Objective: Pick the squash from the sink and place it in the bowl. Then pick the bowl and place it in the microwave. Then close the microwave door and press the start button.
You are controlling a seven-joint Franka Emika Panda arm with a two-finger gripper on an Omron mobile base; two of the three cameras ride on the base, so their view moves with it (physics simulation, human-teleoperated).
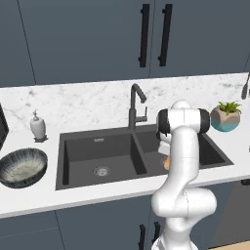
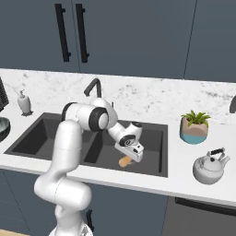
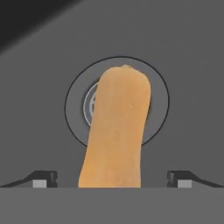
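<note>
While the claw (image 3: 112, 179) is lowered into the right basin of the sink (image 1: 78, 168), its two small tips are spread as wide as they go, one on each side of the squash (image 3: 117, 127). Nothing is held yet, and gaps can be seen between the tips and the squash. In the hand view the squash is seen lying over the round drain (image 3: 158, 101) on the basin floor. In the right base view the squash (image 2: 125, 161) is seen as a small orange shape just under the claw (image 2: 134, 156), near the front wall of the right basin. In the left base view only a bit of orange (image 1: 167, 163) is seen past the white arm.

The bowl (image 1: 22, 167) is set on the counter (image 1: 73, 105) near its front edge, just left of the sink. A soap bottle (image 1: 37, 125) is placed behind the bowl, near the back left corner of the sink. The dark faucet (image 1: 136, 105) is fixed at the back edge of the sink, in the middle. A potted plant (image 2: 197, 126) is placed on the counter right of the sink, and a grey kettle (image 2: 210, 167) is set nearer the front edge.
</note>
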